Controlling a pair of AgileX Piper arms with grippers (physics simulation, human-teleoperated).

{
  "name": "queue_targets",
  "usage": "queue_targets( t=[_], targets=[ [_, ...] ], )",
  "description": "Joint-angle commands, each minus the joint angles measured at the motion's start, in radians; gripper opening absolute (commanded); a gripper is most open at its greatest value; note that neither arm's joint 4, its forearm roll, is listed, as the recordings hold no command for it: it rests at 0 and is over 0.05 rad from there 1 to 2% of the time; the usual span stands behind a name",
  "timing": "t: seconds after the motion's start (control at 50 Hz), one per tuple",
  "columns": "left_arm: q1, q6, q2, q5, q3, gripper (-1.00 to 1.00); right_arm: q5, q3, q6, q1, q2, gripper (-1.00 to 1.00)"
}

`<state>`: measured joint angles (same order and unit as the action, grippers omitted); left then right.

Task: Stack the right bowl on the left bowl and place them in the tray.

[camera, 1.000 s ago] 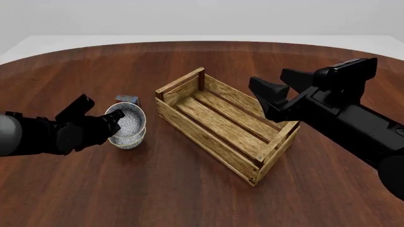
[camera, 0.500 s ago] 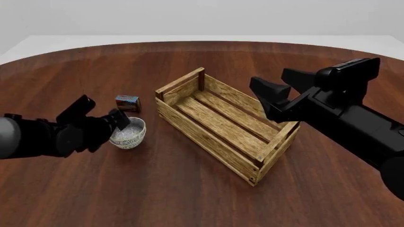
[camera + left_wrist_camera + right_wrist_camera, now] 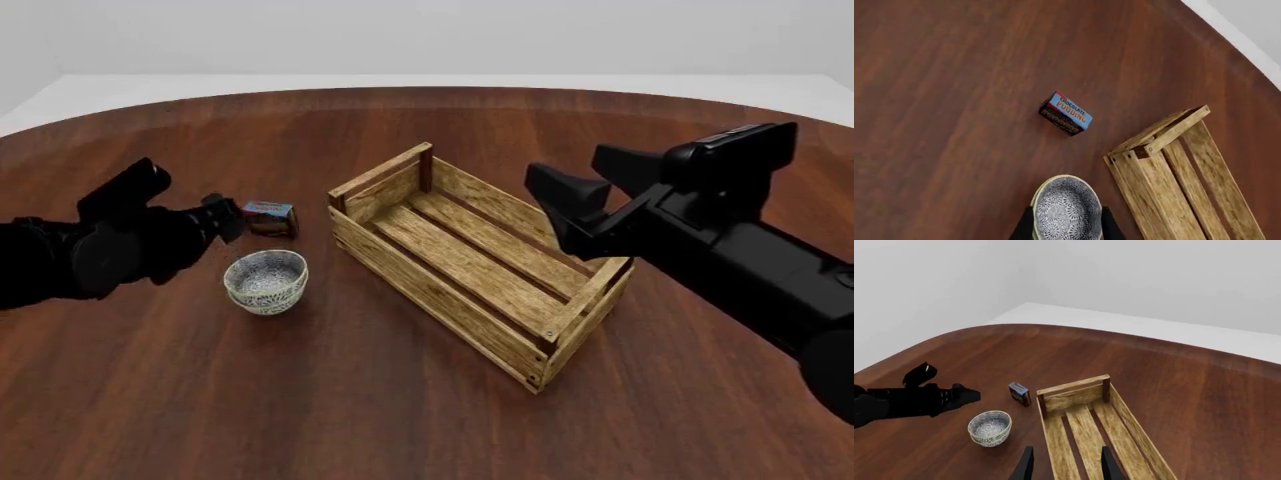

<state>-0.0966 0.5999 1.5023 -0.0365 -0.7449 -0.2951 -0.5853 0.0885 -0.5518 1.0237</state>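
Observation:
Two patterned grey-white bowls (image 3: 266,281) sit stacked, one inside the other, on the table left of the wooden slatted tray (image 3: 470,258). My left gripper (image 3: 224,218) is open and empty, up and to the left of the stack, not touching it. In the left wrist view the stacked bowls (image 3: 1067,210) show between its spread fingertips (image 3: 1023,231), with the tray's corner (image 3: 1154,150) beside them. My right gripper (image 3: 561,208) is open and empty, held above the tray's right side. The right wrist view shows the bowls (image 3: 990,427) and the tray (image 3: 1084,422).
A small dark box with a blue top (image 3: 270,217) lies behind the bowls, near my left gripper; it also shows in the left wrist view (image 3: 1065,113) and the right wrist view (image 3: 1019,393). The brown table's far edge (image 3: 427,92) curves across the back.
My left gripper lowered the upper bowl into the lower one, let go, and moved up and to the left. The right arm has barely moved.

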Motion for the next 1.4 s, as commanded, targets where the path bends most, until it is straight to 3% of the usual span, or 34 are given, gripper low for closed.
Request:
queue_targets(
  t=[0.02,0.34,0.38,0.62,0.94,1.1,1.4],
  targets=[
    [0.038,-0.137,-0.026,0.058,-0.053,1.0,-0.004,-0.003,-0.005,0.001,0.013,1.0],
    [0.037,-0.308,0.037,0.101,-0.105,1.0,-0.005,-0.004,-0.007,0.001,0.021,1.0],
    [0.053,-0.359,0.051,0.115,-0.123,1.0,-0.004,-0.004,-0.007,0.001,0.019,1.0],
    [0.028,-0.427,0.117,0.117,-0.145,1.0,-0.003,-0.003,-0.007,0.003,0.018,1.0],
    [-0.023,-0.429,0.192,0.113,-0.142,1.0,0.0,0.0,-0.008,0.003,0.01,1.0],
    [0.01,-0.469,0.219,0.103,-0.15,1.0,0.0,0.0,-0.007,0.003,0.01,1.0],
    [0.008,-0.472,0.291,0.069,-0.149,1.0,-0.003,-0.003,-0.009,0.003,0.018,1.0]
  ],
)
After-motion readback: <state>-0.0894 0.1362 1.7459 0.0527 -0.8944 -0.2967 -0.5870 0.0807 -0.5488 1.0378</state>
